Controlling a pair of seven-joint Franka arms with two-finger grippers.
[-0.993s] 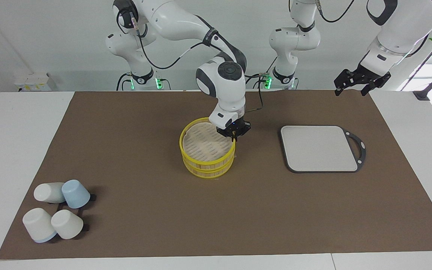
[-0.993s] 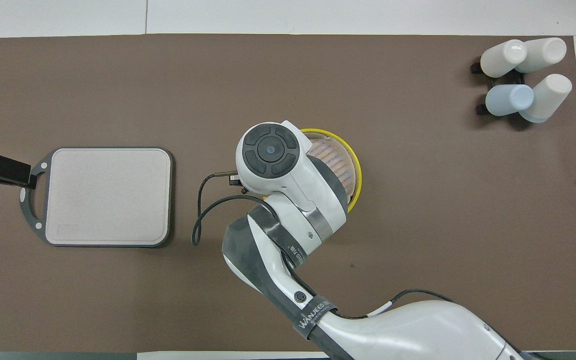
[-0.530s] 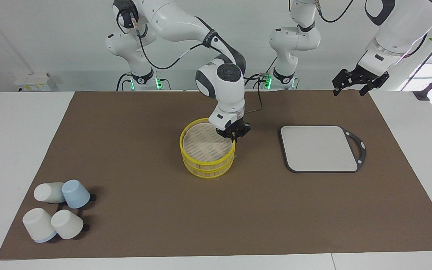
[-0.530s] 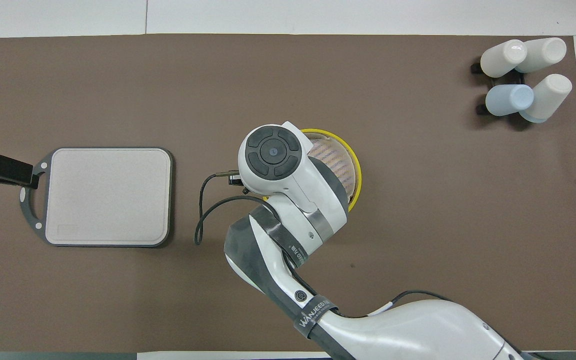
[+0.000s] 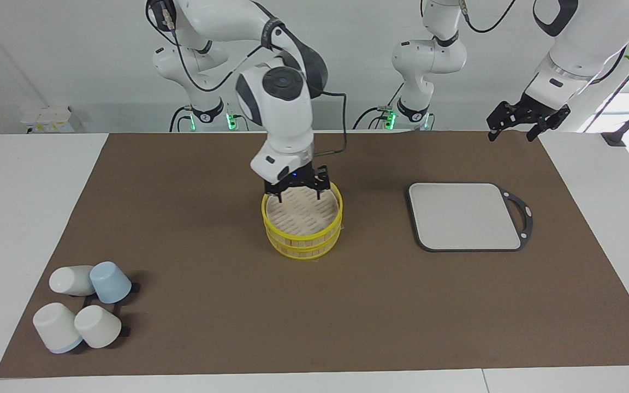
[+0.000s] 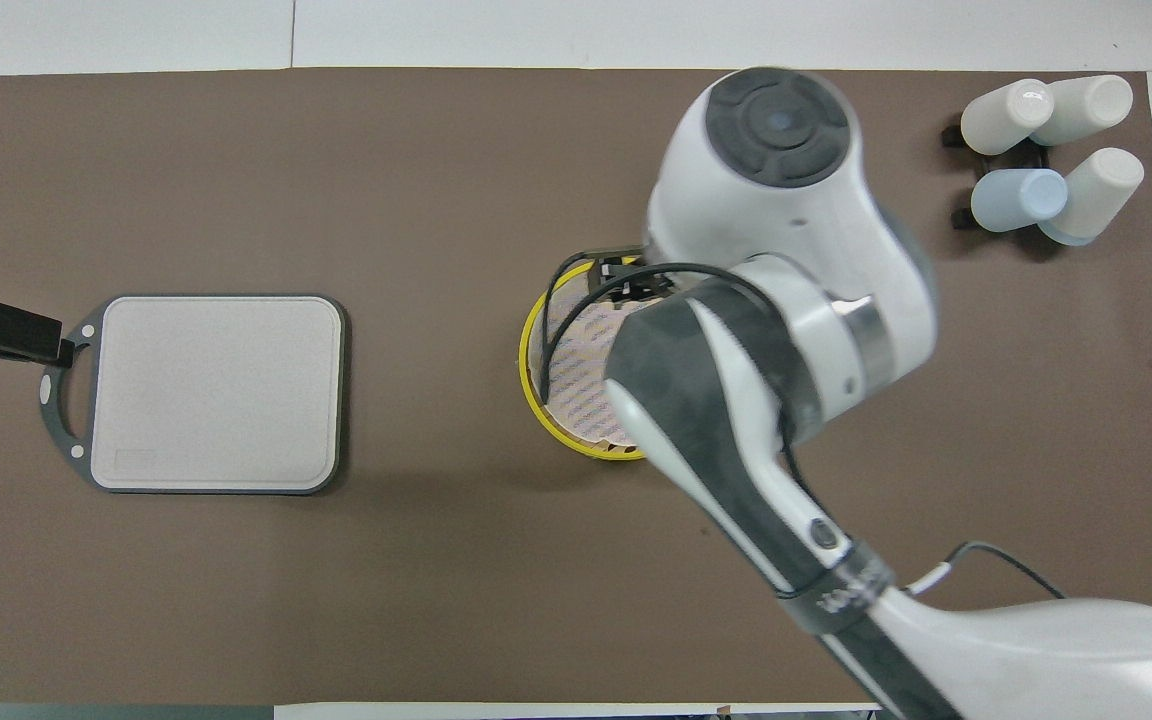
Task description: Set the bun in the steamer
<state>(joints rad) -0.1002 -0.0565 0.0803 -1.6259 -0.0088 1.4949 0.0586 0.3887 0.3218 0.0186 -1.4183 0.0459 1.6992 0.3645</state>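
The steamer [image 5: 302,221] stands mid-table, round, with yellow rims and a pale slatted surface showing at its top; it also shows in the overhead view [image 6: 576,390], partly under the right arm. No bun shows in either view. My right gripper [image 5: 296,192] is open, its fingers spread wide above the steamer's rim on the side away from the robots, holding nothing. My left gripper [image 5: 511,130] is open and empty, raised over the table's edge at the left arm's end, and waits.
A grey cutting board [image 5: 462,215] with a dark rim and handle lies beside the steamer toward the left arm's end. Several upturned white and pale blue cups [image 5: 82,308] stand on a rack at the corner farthest from the robots, at the right arm's end.
My right gripper was shut at the steamer's rim on the cutting board's side; it has let go, opened wide and swung over the rim farthest from the robots. The left arm barely moved.
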